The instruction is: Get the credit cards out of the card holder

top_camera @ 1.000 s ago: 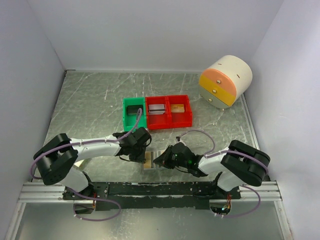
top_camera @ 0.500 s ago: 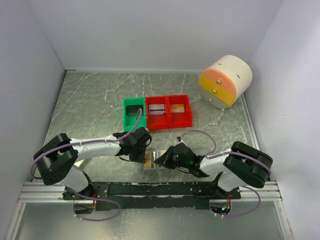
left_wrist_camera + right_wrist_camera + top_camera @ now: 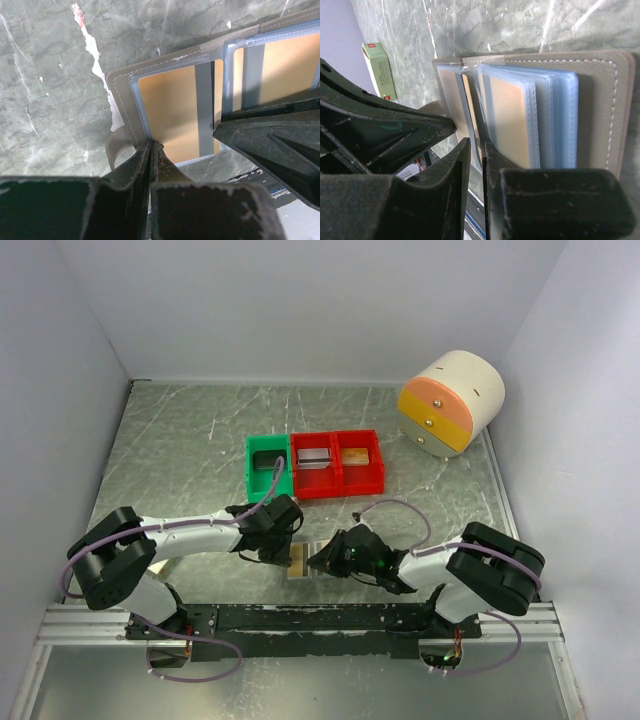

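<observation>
Left gripper (image 3: 151,145) pinches the card holder's (image 3: 120,100) edge; right gripper (image 3: 476,145) stands slightly parted.

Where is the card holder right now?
In the top view, the card holder lies open on the table's near edge, between the left gripper and right gripper, below the red bins.
</observation>
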Controlling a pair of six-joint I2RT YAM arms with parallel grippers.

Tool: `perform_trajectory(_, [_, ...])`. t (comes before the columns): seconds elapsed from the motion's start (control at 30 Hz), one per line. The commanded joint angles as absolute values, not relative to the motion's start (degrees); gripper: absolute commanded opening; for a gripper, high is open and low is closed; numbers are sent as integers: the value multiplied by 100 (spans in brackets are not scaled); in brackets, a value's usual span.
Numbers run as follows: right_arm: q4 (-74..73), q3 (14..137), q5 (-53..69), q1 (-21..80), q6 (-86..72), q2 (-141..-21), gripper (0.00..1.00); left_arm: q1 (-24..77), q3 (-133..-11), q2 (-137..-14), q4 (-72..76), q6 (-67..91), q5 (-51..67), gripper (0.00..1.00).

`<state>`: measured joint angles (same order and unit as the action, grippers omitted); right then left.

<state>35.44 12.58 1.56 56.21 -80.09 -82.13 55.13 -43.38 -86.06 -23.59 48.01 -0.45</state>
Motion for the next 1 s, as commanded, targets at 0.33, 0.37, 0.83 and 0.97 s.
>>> perform_trajectory(0.33, [3509, 1236, -42, 5570, -8033, -8190, 0, 5542, -4214, -8769, -2514, 4693, -206, 12])
perform_trajectory(0.37, [3366, 1258, -58, 5562, -7984, -8104, 0, 5538, -4214, -8771, -2517, 4693, -210, 12])
perform_trajectory(0.83, [2979, 1548, 303, 5416, -7556, -8021, 14, 5539, -4380, -8903, -2501, 4595, -139, 11])
perform_trajectory(0.97, [3273, 1582, 328, 5415, -7664, -8271, 21, 5539, -4341, -8871, -2479, 4604, -123, 11])
